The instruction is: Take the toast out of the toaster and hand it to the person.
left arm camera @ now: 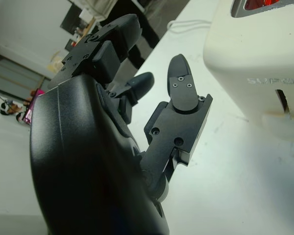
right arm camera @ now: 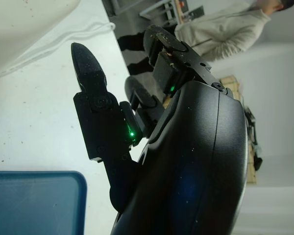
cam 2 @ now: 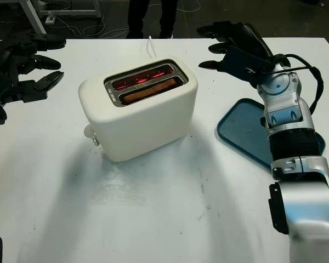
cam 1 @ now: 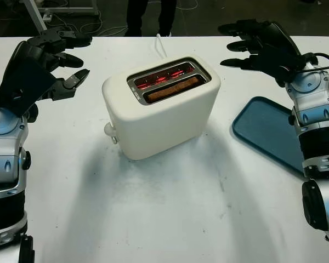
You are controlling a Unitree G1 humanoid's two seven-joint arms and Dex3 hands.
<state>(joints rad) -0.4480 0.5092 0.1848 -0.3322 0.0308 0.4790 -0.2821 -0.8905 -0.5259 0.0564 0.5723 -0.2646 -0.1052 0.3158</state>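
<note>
The toast sat low in the near slot of the toaster, whose far slot glowed red. The left hand hung open to the left of the toaster, the right hand open to its right, above the tray. Reaching in risked touching hot elements, or crumbling the sunken slice.
</note>
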